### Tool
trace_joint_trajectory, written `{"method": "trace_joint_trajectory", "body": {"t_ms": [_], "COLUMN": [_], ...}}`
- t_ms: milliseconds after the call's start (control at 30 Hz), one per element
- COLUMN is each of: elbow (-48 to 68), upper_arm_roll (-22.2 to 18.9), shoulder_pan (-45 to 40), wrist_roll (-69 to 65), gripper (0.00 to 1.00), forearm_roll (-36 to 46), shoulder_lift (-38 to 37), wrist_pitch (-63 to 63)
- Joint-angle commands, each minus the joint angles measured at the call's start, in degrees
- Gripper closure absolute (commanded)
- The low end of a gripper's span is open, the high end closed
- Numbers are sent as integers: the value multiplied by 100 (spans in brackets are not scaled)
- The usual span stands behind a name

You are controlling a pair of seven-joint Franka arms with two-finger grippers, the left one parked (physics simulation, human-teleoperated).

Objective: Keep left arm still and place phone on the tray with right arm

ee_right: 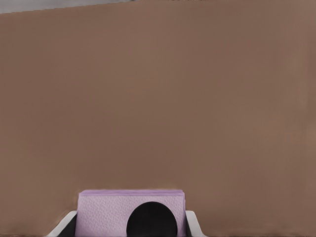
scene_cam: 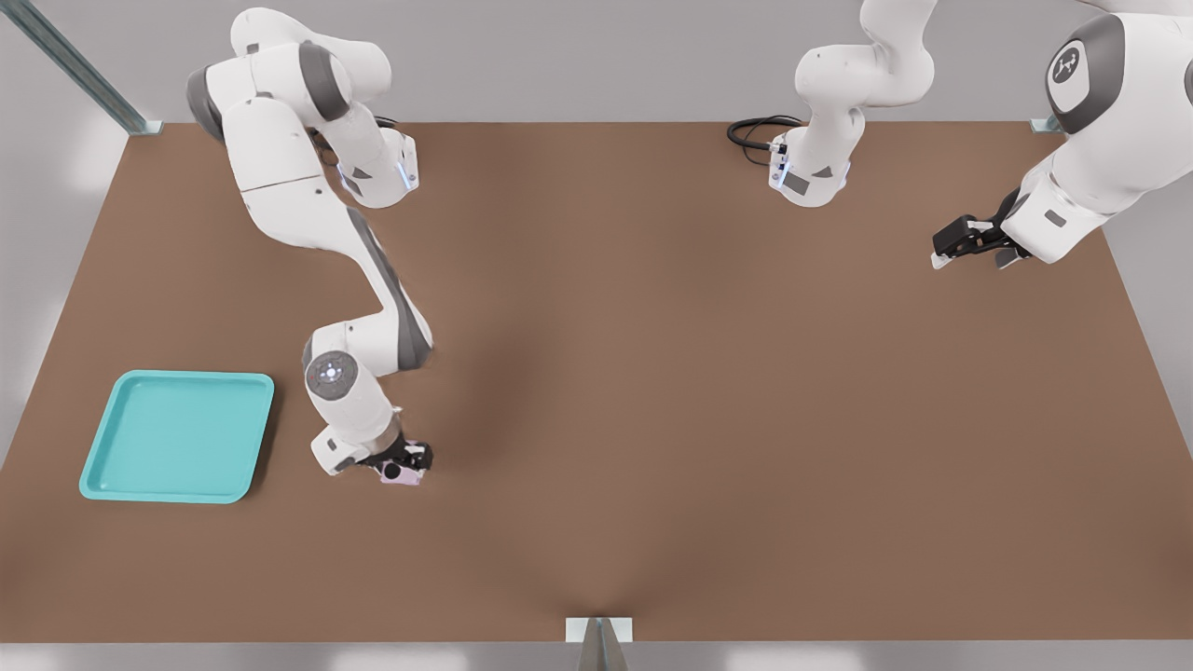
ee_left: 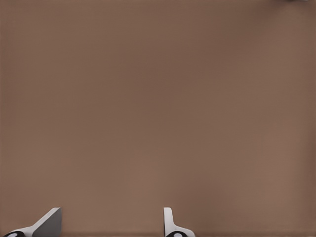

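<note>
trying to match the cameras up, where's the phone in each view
Front view: the phone sits under the right arm's gripper, to the front view's right of the tray.
Left wrist view: not in it.
Right wrist view: the phone sits between the fingers.
Shared landmark: the brown table.

- I'm seeing my right arm reaching down, its gripper sitting over the phone.
- The tray is lying near, toward the front view's left, on the brown table.

A broad brown counter fills the room, pale grey walls behind (metal struts at corners).
</note>
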Motion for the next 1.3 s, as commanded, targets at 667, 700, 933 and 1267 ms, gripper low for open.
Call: {"method": "trace_joint_trajectory", "body": {"t_ms": [667,700,933,1267], "elbow": [-177,-150,1891,940], "upper_arm_roll": [517,578,414,-793], "shoulder_pan": [-3628,-3619,-1653,-614], "wrist_roll": [-5823,-5823,-3450,-2500], "gripper": [0,0,0,0], "forearm_roll": [26,35,130,597], "shoulder_lift": [496,277,-2164,-3002], "wrist_pitch": [-153,-276,-4627,-5093]}}
